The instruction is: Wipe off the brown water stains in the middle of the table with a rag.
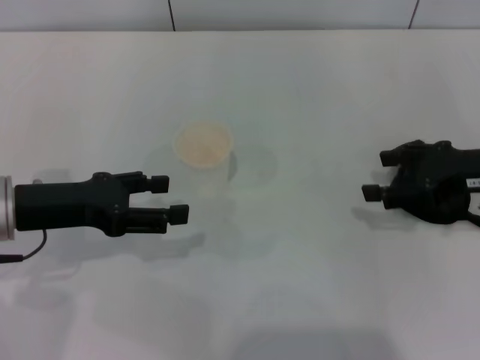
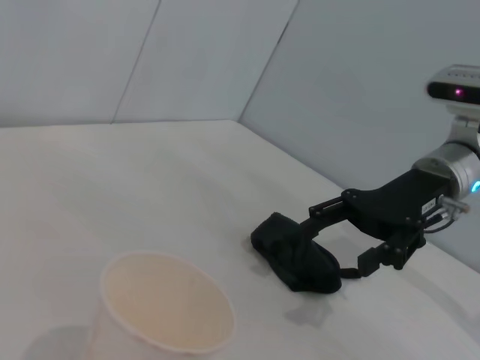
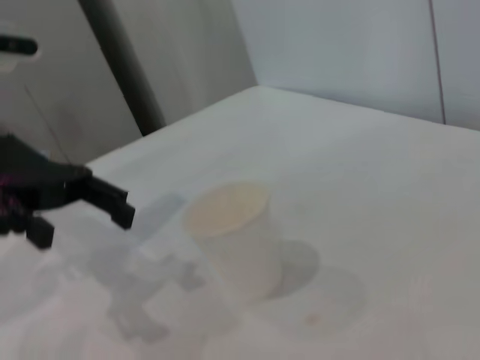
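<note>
Right gripper (image 1: 377,176), fingers apart, over black rag (image 2: 294,253); left gripper (image 1: 169,198) apart too.
White table (image 1: 315,90), grey wall behind; faint brown stain (image 3: 312,319) beside cup (image 3: 234,238), seen only from right wrist.

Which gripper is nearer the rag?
Right. The right gripper is at the rag, fingers open above it. The left gripper sits across the table, beside the cup.

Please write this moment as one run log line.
left claw: open, idle by cup | right claw: open above rag | stain: unwiped
</note>
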Controlling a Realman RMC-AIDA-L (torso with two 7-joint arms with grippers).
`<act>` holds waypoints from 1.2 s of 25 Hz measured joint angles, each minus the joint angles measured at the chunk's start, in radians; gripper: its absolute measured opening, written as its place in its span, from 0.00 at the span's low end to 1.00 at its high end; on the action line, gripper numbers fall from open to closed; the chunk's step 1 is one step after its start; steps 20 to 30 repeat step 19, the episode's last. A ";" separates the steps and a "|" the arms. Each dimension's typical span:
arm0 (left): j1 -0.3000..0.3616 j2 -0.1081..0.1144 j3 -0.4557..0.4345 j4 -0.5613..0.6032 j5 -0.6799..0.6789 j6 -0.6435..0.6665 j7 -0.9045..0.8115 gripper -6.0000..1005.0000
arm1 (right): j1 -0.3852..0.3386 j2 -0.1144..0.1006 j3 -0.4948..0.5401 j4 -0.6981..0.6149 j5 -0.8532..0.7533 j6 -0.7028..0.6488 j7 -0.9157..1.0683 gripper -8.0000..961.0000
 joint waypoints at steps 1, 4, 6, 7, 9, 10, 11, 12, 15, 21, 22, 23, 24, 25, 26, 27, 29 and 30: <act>0.000 0.000 0.000 0.000 0.001 0.000 0.000 0.87 | -0.004 0.000 0.000 0.001 0.000 -0.001 -0.019 0.91; 0.000 0.000 0.000 0.000 0.007 0.000 0.000 0.87 | -0.011 -0.002 0.000 0.002 0.000 -0.003 -0.066 0.91; 0.000 0.000 0.000 0.001 0.016 0.002 -0.003 0.87 | -0.015 -0.004 0.000 0.002 -0.004 -0.002 -0.082 0.91; 0.000 0.000 0.000 0.001 0.021 0.003 -0.004 0.87 | -0.018 -0.004 0.000 0.002 -0.004 0.000 -0.087 0.91; -0.001 0.001 0.000 0.001 0.026 0.004 -0.005 0.87 | -0.021 -0.005 0.000 0.002 -0.003 0.001 -0.095 0.91; -0.001 0.001 0.000 0.001 0.026 0.004 -0.005 0.87 | -0.022 -0.005 0.000 0.002 -0.001 0.003 -0.097 0.91; -0.001 0.001 0.000 0.001 0.026 0.004 -0.005 0.87 | -0.022 -0.005 0.001 0.001 0.001 0.005 -0.097 0.91; -0.001 0.001 0.000 0.001 0.023 0.002 -0.005 0.87 | -0.022 -0.005 0.001 0.001 0.002 0.008 -0.097 0.91; 0.000 -0.001 0.000 0.001 0.009 -0.012 -0.007 0.87 | -0.021 -0.003 0.002 0.001 0.001 0.015 -0.102 0.91; 0.000 0.001 0.000 0.017 -0.003 -0.035 -0.012 0.87 | -0.020 -0.002 0.002 0.003 0.001 0.025 -0.107 0.91; 0.000 0.001 0.000 0.017 -0.003 -0.035 -0.012 0.87 | -0.020 -0.002 0.002 0.003 0.001 0.025 -0.107 0.91; 0.000 0.001 0.000 0.017 -0.003 -0.035 -0.012 0.87 | -0.020 -0.002 0.002 0.003 0.001 0.025 -0.107 0.91; 0.000 0.001 0.000 0.017 -0.003 -0.035 -0.012 0.87 | -0.020 -0.002 0.002 0.003 0.001 0.025 -0.107 0.91; 0.000 0.001 0.000 0.017 -0.003 -0.035 -0.012 0.87 | -0.020 -0.002 0.002 0.003 0.001 0.025 -0.107 0.91; 0.000 0.001 0.000 0.017 -0.003 -0.035 -0.012 0.87 | -0.020 -0.002 0.002 0.003 0.001 0.025 -0.107 0.91; 0.000 0.001 0.000 0.017 -0.003 -0.035 -0.012 0.87 | -0.020 -0.002 0.002 0.003 0.001 0.025 -0.107 0.91; 0.000 0.001 0.000 0.017 -0.003 -0.035 -0.012 0.87 | -0.020 -0.002 0.002 0.003 0.001 0.025 -0.107 0.91; 0.000 0.001 0.000 0.017 -0.003 -0.035 -0.012 0.87 | -0.020 -0.002 0.002 0.003 0.001 0.025 -0.107 0.91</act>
